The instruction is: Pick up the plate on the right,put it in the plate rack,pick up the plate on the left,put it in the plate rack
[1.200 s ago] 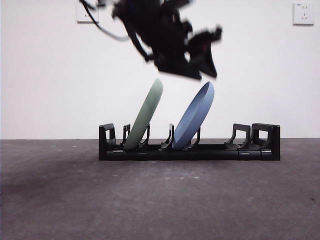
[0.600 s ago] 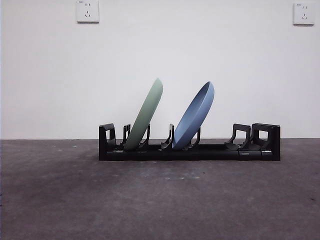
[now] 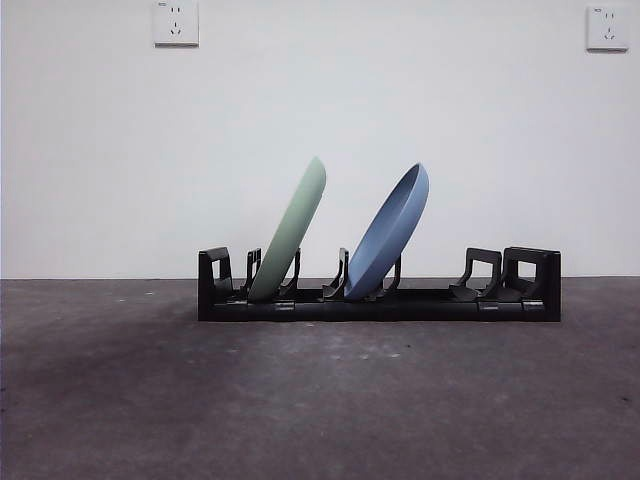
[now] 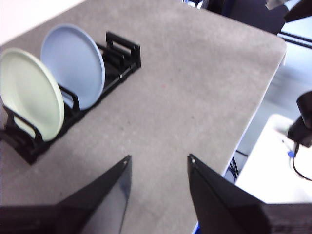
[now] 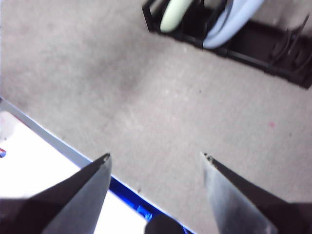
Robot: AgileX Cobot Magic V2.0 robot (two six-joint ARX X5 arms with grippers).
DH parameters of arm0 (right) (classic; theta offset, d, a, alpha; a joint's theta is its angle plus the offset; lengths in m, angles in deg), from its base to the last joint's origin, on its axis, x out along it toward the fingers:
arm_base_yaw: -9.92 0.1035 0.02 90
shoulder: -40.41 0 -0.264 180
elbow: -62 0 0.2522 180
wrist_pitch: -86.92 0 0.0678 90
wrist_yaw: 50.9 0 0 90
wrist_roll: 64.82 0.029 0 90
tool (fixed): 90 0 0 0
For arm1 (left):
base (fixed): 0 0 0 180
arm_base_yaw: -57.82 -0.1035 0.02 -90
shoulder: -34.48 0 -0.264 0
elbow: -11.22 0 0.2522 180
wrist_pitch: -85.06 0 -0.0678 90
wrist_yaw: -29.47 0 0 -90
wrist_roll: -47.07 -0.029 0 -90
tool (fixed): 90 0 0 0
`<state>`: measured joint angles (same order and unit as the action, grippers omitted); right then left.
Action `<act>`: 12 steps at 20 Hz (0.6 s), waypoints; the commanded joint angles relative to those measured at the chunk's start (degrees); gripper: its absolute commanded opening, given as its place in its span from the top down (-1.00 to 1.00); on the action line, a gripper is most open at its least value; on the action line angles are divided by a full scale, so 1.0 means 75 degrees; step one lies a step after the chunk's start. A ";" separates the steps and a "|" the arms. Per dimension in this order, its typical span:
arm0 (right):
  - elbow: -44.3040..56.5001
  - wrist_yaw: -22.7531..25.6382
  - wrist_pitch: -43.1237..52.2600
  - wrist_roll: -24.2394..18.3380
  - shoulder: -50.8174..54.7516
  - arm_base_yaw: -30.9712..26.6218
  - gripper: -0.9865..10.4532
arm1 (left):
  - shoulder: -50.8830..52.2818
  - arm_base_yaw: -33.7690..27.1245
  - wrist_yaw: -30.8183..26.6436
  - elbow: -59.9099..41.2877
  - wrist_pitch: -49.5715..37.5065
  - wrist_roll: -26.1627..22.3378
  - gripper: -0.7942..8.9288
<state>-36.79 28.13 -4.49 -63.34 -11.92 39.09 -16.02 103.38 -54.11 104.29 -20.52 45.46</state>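
With the dark arm that hung over the plates a second ago now gone from the front view, the green plate (image 3: 291, 235) and blue plate (image 3: 390, 232) lean in separate slots of the rack (image 3: 378, 300) on the desk (image 3: 320, 400). Left pincer (image 4: 159, 164) and right pincer (image 5: 155, 160) gape wide, empty, well apart from it. The task looks complete.

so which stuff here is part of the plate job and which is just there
Part of the job:
- plate rack
- green plate, standing tilted in the rack
- blue plate, tilted in a slot further along
- left gripper, open and empty
- right gripper, open and empty

Just there:
- two wall sockets
- table
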 commanded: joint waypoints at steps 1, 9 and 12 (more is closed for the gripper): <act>0.0251 -0.0029 -0.0163 -0.0041 0.0012 0.0009 0.28 | -0.0029 0.0026 -0.0003 0.0003 0.0172 0.0076 0.45; 0.0341 -0.0032 -0.0163 -0.0055 0.0012 0.0009 0.75 | -0.0315 0.0026 0.0000 0.0003 0.0184 0.0073 0.47; 0.0341 -0.0122 -0.0163 -0.0090 0.0012 0.0009 0.85 | -0.0318 0.0026 0.0000 0.0003 0.0175 0.0023 0.85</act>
<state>-34.72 27.33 -4.51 -63.36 -11.97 39.09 -18.45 103.38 -54.11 104.29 -18.88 45.61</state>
